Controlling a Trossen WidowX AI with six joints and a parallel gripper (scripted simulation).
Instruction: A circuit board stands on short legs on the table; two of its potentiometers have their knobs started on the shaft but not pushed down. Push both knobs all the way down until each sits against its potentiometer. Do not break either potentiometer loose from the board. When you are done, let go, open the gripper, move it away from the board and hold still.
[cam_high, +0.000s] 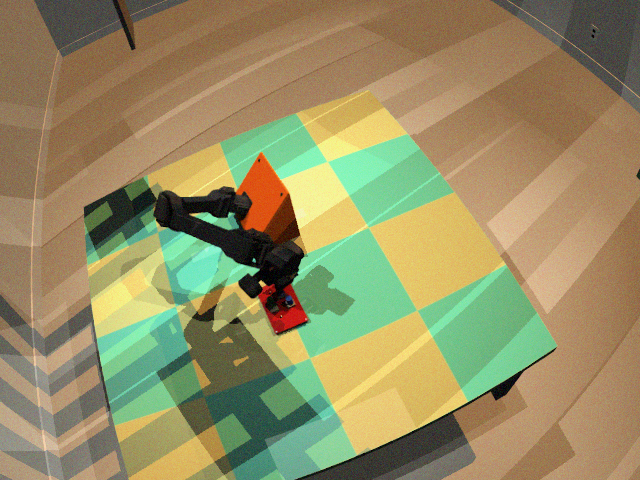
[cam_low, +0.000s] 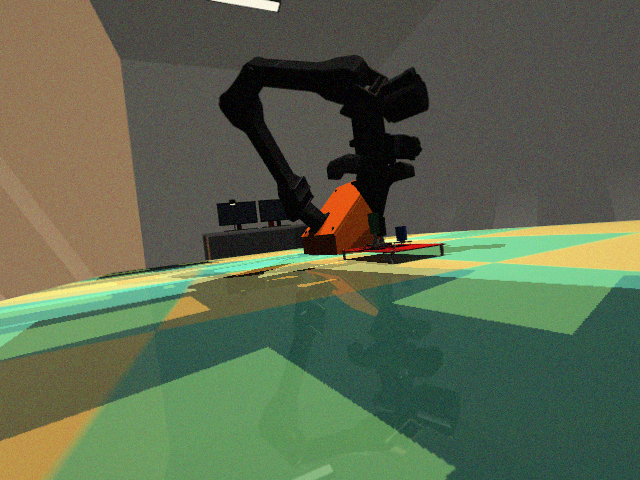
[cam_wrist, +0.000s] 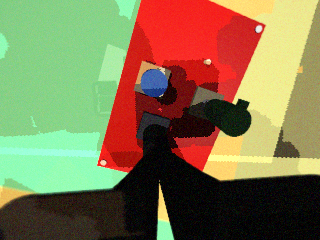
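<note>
The red circuit board (cam_high: 293, 321) (cam_low: 426, 247) (cam_wrist: 175, 20) stands on short legs. A blue knob (cam_high: 288, 300) (cam_low: 401, 233) (cam_wrist: 154, 82) sits above its potentiometer, with a narrow gap below it in the exterior view. A dark green knob (cam_low: 374, 224) (cam_wrist: 232, 120) stands raised over the potentiometer beside it (cam_wrist: 207, 96); it is tilted or offset by perspective in the wrist view. My gripper (cam_wrist: 157, 154) is shut and empty, pointing down. Its tips overlap a third, dark grey potentiometer (cam_wrist: 144, 125), hiding its top; I cannot tell whether they touch it.
An orange wedge-shaped block (cam_high: 263, 193) (cam_low: 343, 211) stands on the table behind the board, close to the arm. Small pale pins show at the board's corners, and one pale part (cam_wrist: 207, 62) sits near its middle. Patchy shadows cross the board and checkered table (cam_high: 434, 253).
</note>
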